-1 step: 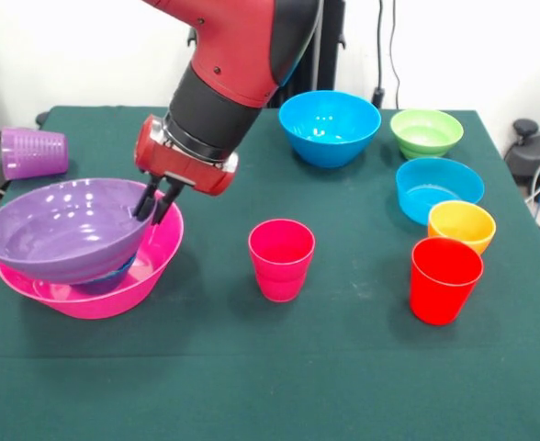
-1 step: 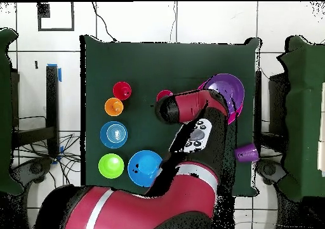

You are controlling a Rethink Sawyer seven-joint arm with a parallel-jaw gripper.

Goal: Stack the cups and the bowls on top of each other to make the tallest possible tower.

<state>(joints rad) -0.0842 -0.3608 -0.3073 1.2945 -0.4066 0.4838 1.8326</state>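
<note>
bowls are the matter in hand, and the landmark for everything is the huge pink bowl, which sits on the green table as the base of the tower. the large purple bowl is held up over it but tilted, its far rim raised and its near side low, so it is not yet seated flat. a sliver of blue shows between the two, which looks like another bowl beneath, though too little shows to be sure.

the gripper reaches down at the purple bowl's rim, on the side facing the magenta-pink cup. its two dark fingers stand close together and appear to pinch that rim, one inside and one outside; this reads as clenched on the bowl rather than released.

to do this step well, the arm should probably level the purple bowl over the pink bowl's centre before letting go, lowering until the rims sit parallel. releasing while it is tilted risks it rocking or sliding out.

away from the pink bowl, beyond the magenta-pink cup, wait the red cup, the small orange cup, the cyan bowl, the green bowl and a blue bowl. the purple cup lies on its side just behind the pink bowl.
</note>
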